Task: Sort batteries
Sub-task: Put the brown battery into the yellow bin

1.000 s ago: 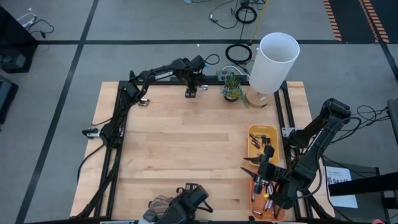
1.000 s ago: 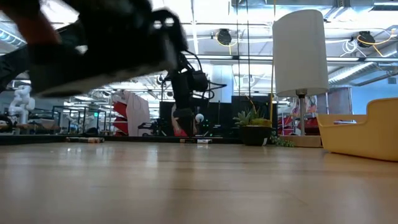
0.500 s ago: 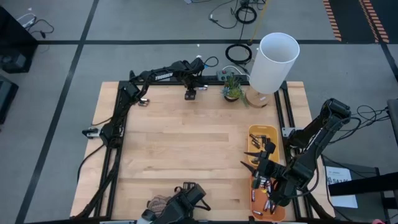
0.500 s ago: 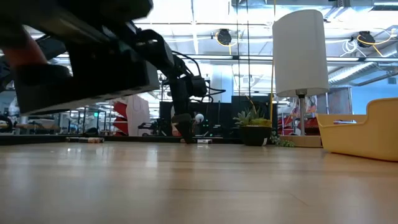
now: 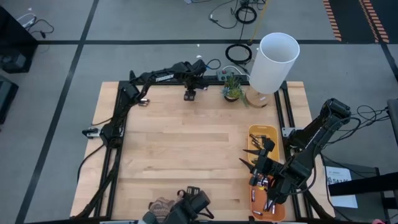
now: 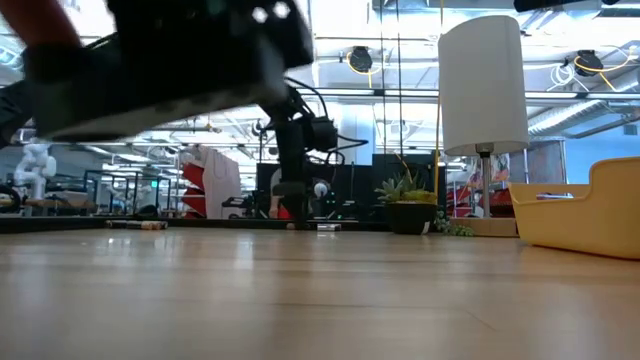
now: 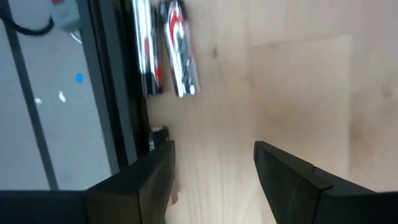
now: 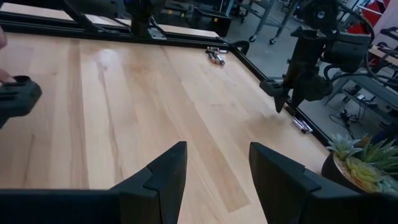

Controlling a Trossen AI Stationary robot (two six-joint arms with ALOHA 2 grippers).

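Two silvery batteries with red marks (image 7: 168, 53) lie side by side on the wood beside the dark frame rail at the table's far edge. My left gripper (image 7: 211, 168) hovers open just short of them, fingers pointing down (image 5: 191, 94). They also show in the right wrist view, batteries (image 8: 303, 126), below the left gripper (image 8: 283, 102). Another pair of batteries (image 8: 216, 57) lies farther left along the far edge. My right gripper (image 5: 247, 160) hangs open at the right side, over the gap between the yellow tray (image 5: 273, 132) and the orange tray (image 5: 255, 190); both hold several batteries.
A white lamp (image 5: 273, 62) and a small potted plant (image 5: 232, 88) stand at the far right corner. At the near edge a person's hand holds a dark object (image 5: 189, 205); it fills the low view's upper left (image 6: 160, 60). Bare wood lies across the table's middle (image 5: 180, 143).
My right gripper has drifted a little toward the table's far edge, staying open. The dark object in the person's hand has shifted about at the near edge. My left gripper has stayed over the far-edge batteries.
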